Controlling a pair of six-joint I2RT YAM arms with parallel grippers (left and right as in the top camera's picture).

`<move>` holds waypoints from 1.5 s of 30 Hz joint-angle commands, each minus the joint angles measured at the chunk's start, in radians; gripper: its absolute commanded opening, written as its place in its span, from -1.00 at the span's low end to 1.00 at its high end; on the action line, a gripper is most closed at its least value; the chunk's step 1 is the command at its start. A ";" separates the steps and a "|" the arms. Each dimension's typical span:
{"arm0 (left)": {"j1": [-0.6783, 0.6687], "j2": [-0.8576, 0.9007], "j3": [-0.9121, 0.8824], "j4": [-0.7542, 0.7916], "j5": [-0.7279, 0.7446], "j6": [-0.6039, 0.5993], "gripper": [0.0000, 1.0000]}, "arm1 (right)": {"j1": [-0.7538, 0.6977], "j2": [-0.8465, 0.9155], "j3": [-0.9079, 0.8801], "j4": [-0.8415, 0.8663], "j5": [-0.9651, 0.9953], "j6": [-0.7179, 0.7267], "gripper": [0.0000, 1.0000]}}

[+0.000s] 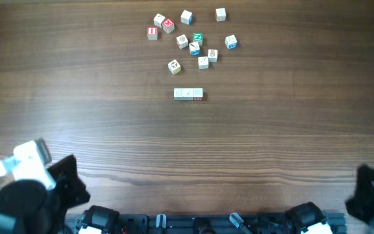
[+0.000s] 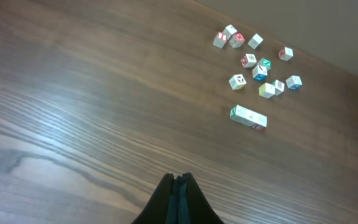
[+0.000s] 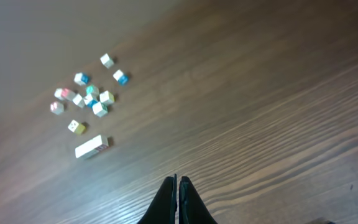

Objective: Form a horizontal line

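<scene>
Hanging near the table's [image 1: 76, 97] near edge, the left gripper [image 2: 177, 180] and right gripper [image 3: 178, 182] each have fingers pressed together on themselves. Plain wood stretches from both to the row [image 1: 188, 94]: three cubes touching side to side at mid-table, right end red-marked. Just beyond it, loose cubes [image 1: 195, 40] lie scattered, apart from it
</scene>
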 commanded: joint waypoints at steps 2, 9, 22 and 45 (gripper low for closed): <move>-0.005 -0.085 0.002 -0.043 -0.020 -0.010 -0.81 | 0.004 -0.166 -0.001 -0.014 0.038 0.028 -0.91; -0.005 -0.094 0.002 -0.092 -0.019 -0.010 1.00 | 0.004 -0.254 0.000 -0.014 0.038 0.045 0.11; -0.005 -0.094 0.002 -0.153 -0.019 -0.010 1.00 | 0.004 -0.253 -0.008 -0.014 0.041 0.047 0.99; -0.005 -0.094 0.002 -0.153 -0.019 -0.010 1.00 | -0.135 -0.336 -0.014 -0.012 0.267 -0.003 0.99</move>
